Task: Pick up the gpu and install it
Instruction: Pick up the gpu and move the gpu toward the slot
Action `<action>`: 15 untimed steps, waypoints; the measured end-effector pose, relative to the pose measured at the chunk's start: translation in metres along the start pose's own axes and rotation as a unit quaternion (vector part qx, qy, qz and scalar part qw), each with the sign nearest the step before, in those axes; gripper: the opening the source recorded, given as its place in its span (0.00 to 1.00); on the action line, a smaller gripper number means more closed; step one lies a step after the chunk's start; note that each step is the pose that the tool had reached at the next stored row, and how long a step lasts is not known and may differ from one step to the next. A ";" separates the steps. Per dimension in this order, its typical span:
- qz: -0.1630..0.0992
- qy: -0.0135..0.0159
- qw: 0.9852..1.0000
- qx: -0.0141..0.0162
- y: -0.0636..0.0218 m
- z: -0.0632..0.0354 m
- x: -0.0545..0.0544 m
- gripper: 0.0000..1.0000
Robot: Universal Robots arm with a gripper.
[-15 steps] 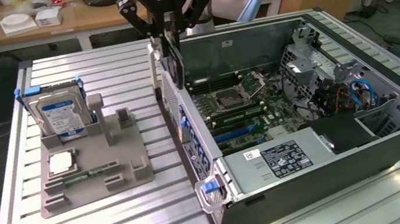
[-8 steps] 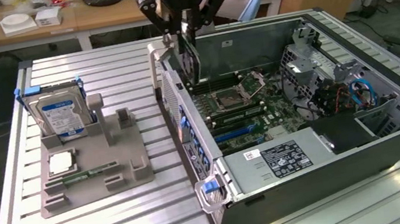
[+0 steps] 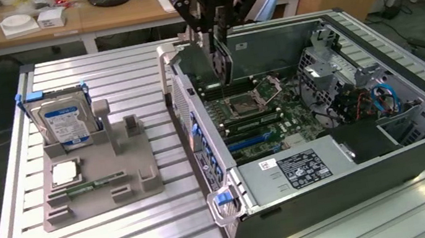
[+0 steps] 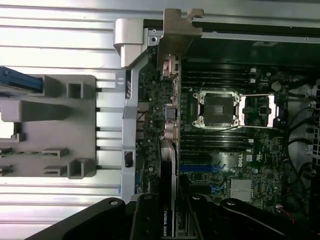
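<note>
Above the open grey metal computer case (image 3: 330,183), the black gripper (image 3: 216,22) clamps the thin black gpu card (image 3: 210,57) upright, which, I judge, should descend straight and square to the green motherboard (image 3: 258,115).

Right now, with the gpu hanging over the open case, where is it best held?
By its upper edge, from straight above, as the tool grips it: the gpu hangs upright on edge, leaving its lower edge and silver end bracket free.
</note>
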State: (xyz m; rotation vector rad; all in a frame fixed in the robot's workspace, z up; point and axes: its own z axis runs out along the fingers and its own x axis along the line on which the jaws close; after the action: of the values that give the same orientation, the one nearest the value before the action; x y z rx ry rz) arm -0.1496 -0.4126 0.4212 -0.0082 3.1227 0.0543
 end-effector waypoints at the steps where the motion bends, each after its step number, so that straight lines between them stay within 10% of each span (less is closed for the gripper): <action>1: 0.000 0.000 1.000 0.000 0.0000 0.0000 -0.003 0.25; 15: 0.000 0.000 1.000 0.000 -0.0003 0.0007 -0.038 0.25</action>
State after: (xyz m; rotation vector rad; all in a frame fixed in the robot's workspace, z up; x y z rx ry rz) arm -0.1114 -0.4127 0.4212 -0.0085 3.1226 0.0544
